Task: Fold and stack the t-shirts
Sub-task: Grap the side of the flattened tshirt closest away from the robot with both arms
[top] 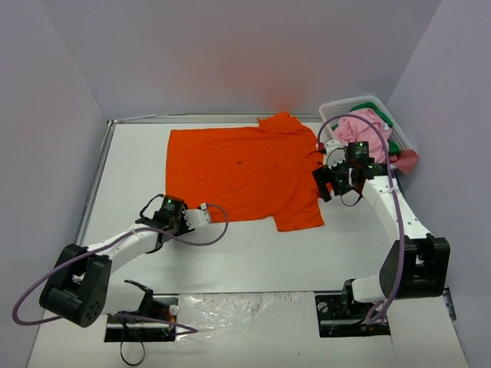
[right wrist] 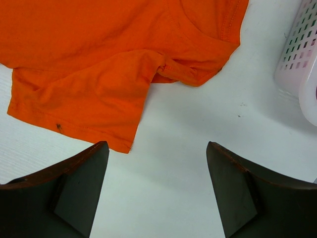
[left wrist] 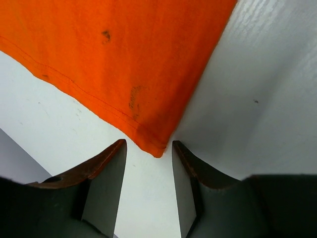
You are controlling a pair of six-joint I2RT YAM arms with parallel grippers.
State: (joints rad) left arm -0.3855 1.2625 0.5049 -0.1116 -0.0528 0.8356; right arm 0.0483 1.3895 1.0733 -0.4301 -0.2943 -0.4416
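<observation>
A large orange t-shirt lies spread flat on the white table, neck toward the right. My left gripper hovers at its near-left hem corner. Its jaws stand partly open and the corner's tip lies on the table just between the fingertips, not gripped. My right gripper stands open over bare table beside the shirt's neck and near sleeve, with nothing between its fingers. A pink t-shirt and a green one sit bunched in the basket.
A white slotted basket stands at the back right, close to my right gripper; its wall shows in the right wrist view. Purple-grey walls close in the table on three sides. Bare tabletop lies between the shirt and the arm bases.
</observation>
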